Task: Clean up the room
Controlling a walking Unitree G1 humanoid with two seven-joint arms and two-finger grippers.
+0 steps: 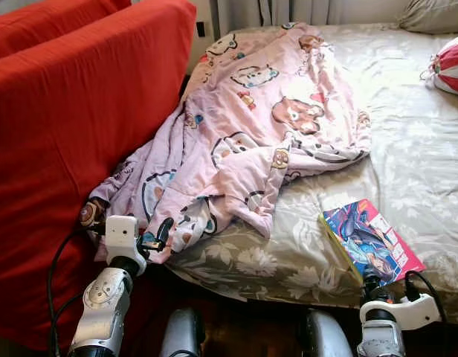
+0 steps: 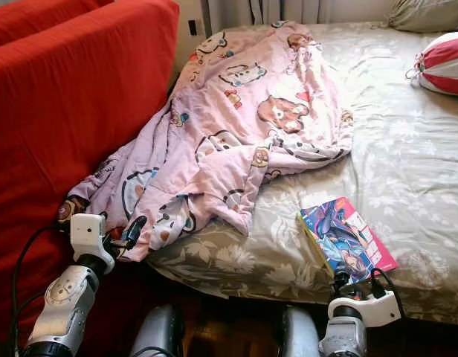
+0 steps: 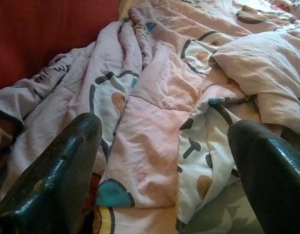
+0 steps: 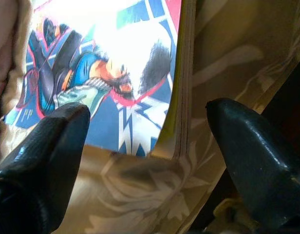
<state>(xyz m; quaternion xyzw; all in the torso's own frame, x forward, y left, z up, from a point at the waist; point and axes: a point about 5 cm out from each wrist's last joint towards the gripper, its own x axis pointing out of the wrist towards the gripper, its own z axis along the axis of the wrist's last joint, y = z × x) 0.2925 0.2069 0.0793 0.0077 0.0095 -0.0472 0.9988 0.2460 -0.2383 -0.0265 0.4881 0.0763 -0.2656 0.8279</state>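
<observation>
Left gripper (image 1: 153, 239) spread wide at pink cartoon quilt (image 1: 251, 126) hanging off bed edge (image 1: 288, 286) beside red sofa (image 1: 73, 134) | right gripper (image 4: 145, 146) spread wide at comic book (image 1: 369, 239) near edge; cover text unreadable

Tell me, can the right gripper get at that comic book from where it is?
Probably yes. The right gripper is open at the near edge of the comic book, which lies flat on the bed with nothing between them.

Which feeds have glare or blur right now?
Right wrist view: the comic book cover is blown out white near its top, and the right tool fingers look soft. Left wrist view: evenly lit blanket. Eye views: sharp, with sunlight brightening the bed.
</observation>
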